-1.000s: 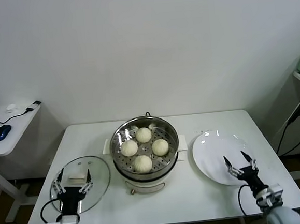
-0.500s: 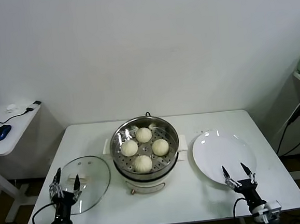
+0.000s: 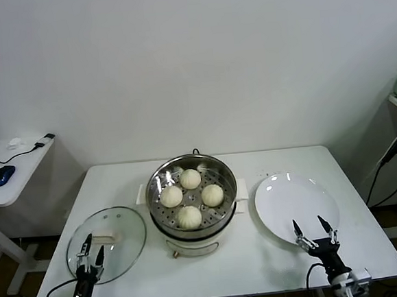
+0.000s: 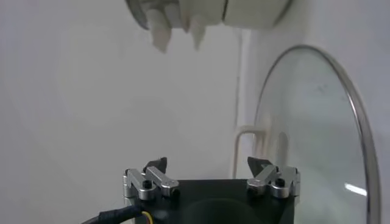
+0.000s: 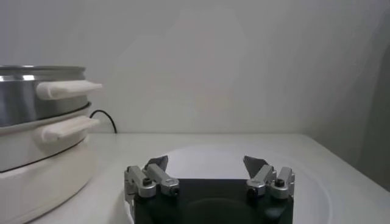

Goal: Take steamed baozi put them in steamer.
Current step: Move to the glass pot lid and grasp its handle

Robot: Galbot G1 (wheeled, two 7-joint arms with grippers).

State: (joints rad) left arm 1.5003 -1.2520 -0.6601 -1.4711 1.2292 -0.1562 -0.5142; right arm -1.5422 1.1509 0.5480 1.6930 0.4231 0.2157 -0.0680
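Note:
Several cream-white baozi lie in the steamer [image 3: 221, 169], a shiny steel pot in a white base at the table's middle; one bun [image 3: 189, 216] is nearest the front. My left gripper [image 3: 90, 246] is open and empty, low at the front left over the near edge of the glass lid [image 3: 126, 233]. My right gripper [image 3: 315, 229] is open and empty at the near edge of the white plate [image 3: 295, 196], which holds nothing. The right wrist view shows the steamer's side [image 5: 36, 122] and the plate [image 5: 201, 155]. The left wrist view shows the lid [image 4: 304, 122].
The lid's white handle [image 3: 103, 236] lies just beyond my left gripper. A side desk with a blue mouse [image 3: 2, 175] stands to the left. A cable [image 3: 392, 167] hangs to the right of the table. The table's front edge is close under both grippers.
The left gripper has sunk lower toward the table's front edge. The left gripper has shifted a little to the right over the lid's near rim. The baozi have not moved.

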